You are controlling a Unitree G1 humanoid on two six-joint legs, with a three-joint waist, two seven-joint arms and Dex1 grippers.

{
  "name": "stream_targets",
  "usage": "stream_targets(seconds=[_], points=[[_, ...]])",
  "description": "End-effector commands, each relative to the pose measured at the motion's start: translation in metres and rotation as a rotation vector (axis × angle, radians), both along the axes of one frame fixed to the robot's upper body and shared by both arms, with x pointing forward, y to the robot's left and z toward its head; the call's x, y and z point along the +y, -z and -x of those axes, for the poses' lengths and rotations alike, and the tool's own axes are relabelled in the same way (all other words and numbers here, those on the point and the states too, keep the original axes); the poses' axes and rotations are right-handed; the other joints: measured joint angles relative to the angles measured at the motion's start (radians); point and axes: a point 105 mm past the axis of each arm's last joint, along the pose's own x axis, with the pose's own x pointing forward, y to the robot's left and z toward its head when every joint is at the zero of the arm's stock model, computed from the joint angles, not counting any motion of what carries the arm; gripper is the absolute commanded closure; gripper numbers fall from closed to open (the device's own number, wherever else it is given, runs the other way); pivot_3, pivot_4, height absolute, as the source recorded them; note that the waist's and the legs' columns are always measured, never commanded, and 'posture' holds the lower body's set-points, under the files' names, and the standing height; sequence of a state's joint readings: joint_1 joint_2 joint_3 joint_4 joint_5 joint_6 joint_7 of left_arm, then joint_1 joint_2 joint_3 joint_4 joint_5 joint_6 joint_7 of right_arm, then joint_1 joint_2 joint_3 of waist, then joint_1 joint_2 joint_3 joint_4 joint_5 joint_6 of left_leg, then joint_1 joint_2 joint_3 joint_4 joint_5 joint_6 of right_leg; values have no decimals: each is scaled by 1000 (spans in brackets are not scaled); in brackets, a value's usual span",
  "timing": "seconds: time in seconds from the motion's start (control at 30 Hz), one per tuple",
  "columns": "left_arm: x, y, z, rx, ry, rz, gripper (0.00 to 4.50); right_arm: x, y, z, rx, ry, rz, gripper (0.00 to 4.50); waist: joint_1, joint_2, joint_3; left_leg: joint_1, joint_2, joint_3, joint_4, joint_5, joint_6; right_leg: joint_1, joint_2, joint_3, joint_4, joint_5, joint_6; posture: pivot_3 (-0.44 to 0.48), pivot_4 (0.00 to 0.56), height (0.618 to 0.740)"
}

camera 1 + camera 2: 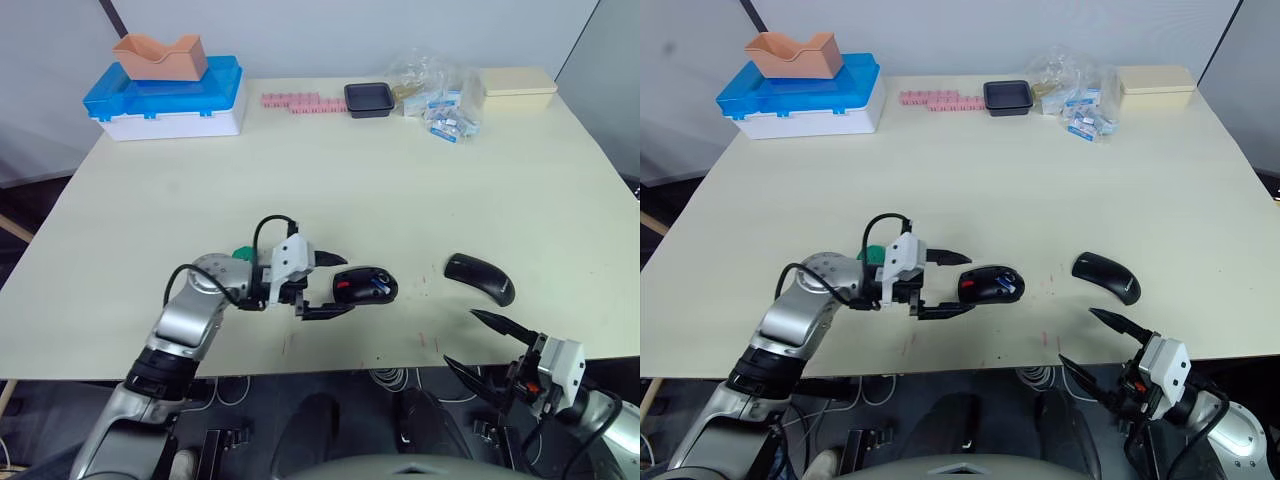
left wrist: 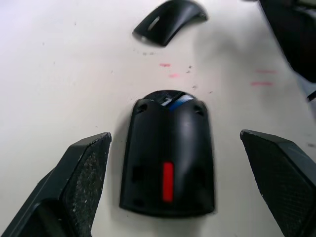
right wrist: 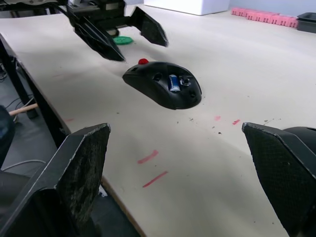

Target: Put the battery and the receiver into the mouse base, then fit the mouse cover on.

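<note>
1. Two black fingers of the left gripper (image 1: 325, 284) stand spread wide over the counter (image 1: 330, 170) near its front edge, left of centre; they flank the near end of the mouse base (image 1: 365, 285) without touching it, and they hold nothing.
2. Just behind that arm's wrist a small green round piece (image 1: 243, 253) lies on the counter.
3. Further back, at the far left corner, a white box with a blue lid (image 1: 170, 100) carries an orange tray (image 1: 160, 56).
4. The mouse base lies flat near the middle of the front edge, a red mark (image 2: 168, 181) showing on it.
5. The battery (image 3: 173, 82), its blue end visible, sits inside the mouse base at the end away from the left gripper.
6. Along the far edge, a row of pink pieces (image 1: 303, 101), a small black tray (image 1: 369, 99), a heap of clear bags (image 1: 435, 95) and a cream box (image 1: 518, 82) stand in line.
7. The mouse cover (image 1: 480, 277) rests on the counter to the right of the mouse base, well apart from it.
8. The right gripper (image 1: 490, 345) reaches in over the front edge near the right corner, fingers spread and empty.
</note>
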State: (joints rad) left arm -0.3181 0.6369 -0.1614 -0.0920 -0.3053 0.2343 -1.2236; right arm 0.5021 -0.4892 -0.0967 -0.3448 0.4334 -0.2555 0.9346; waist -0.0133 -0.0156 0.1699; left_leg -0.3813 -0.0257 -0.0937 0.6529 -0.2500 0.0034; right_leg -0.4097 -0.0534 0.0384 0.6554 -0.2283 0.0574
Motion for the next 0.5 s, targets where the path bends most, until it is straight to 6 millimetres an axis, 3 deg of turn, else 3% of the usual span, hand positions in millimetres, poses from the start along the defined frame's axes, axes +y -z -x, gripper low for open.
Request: stream_targets(seconds=[0.03, 0.2, 0.5], points=[[9, -21, 8, -72, 34, 63, 43, -9, -14, -5, -56, 11, 1, 0, 1, 0, 0, 0, 0, 0, 0, 0, 0, 0, 0, 0, 0, 0, -1, 0, 150, 740], [26, -23, 14, -72, 36, 81, 43, -21, -23, -13, -82, 28, 13, 0, 2, 0, 0, 0, 0, 1, 0, 0, 0, 0, 0, 1, 0, -1, -3, 0, 150, 740], [47, -30, 25, -96, 44, 125, 43, -62, -25, -44, -21, 88, 112, 0, 0, 0, 0, 1, 1, 3, 0, 0, 0, 0, 0, 2, 0, -1, -4, 0, 150, 740]])
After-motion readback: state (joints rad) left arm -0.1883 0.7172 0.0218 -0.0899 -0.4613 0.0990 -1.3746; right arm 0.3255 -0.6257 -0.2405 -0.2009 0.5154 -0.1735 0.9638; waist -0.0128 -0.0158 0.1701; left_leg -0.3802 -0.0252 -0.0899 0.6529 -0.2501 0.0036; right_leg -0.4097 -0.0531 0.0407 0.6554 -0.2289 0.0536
